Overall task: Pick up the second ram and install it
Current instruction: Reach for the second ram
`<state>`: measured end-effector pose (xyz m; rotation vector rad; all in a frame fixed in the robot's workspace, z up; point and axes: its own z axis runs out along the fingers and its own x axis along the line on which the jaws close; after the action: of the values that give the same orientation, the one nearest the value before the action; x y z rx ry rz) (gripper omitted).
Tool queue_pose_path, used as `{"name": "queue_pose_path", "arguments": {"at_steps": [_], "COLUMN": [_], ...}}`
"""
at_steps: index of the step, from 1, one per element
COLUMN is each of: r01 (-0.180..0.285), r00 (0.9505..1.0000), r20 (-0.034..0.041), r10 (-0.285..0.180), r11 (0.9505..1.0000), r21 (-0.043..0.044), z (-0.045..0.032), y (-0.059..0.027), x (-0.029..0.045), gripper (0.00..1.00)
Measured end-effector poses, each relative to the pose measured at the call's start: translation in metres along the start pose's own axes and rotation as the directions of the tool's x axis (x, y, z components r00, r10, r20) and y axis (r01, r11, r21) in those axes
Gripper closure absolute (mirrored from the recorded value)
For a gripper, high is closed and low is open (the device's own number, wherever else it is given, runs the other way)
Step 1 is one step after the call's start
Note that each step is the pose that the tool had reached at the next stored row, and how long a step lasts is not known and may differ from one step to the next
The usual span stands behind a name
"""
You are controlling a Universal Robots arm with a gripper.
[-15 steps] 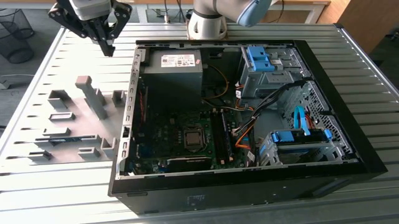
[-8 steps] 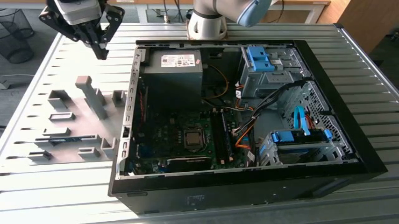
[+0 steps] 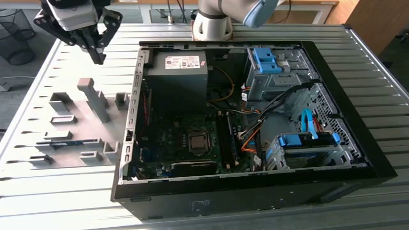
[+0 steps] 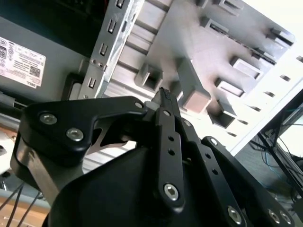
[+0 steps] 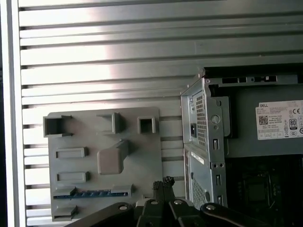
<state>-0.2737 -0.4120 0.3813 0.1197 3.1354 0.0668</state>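
The second ram (image 3: pixel 72 142) is a thin blue-green stick lying in a slot of the grey fixture plate (image 3: pixel 86 122), at the exterior view's left beside the open computer case. It also appears in the first wrist view (image 5: pixel 90 193), in the plate's slot. My gripper (image 3: pixel 97 58) hangs well above the plate's far end, fingers pointing down and pressed together with nothing between them. The shut fingertips (image 5: pixel 164 182) show in both wrist views (image 4: pixel 164 93), apart from the ram.
The open black computer case (image 3: pixel 255 194) lies on the slatted metal table (image 3: pixel 64 201), with motherboard (image 3: pixel 191 139), memory slots (image 3: pixel 225 136), power supply (image 3: pixel 179 72) and blue drive cages (image 3: pixel 300 141). Tall grey blocks (image 3: pixel 93 98) rise from the fixture plate. The arm's base (image 3: pixel 214 24) stands behind the case.
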Motion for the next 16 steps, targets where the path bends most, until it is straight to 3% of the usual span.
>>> {"name": "queue_pose_path", "arguments": {"at_steps": [4,16], "r01": [0.000,0.001], "r00": [1.0000,1.0000], "r20": [-0.0066,-0.0082], "r10": [0.000,-0.001], "r11": [1.0000,1.0000], "r21": [0.0007,0.0021], "z": [0.0012,0.0021], "y": [-0.0029,-0.0185], "x": [0.0054,0.0242], "gripper": [0.90,0.90]}}
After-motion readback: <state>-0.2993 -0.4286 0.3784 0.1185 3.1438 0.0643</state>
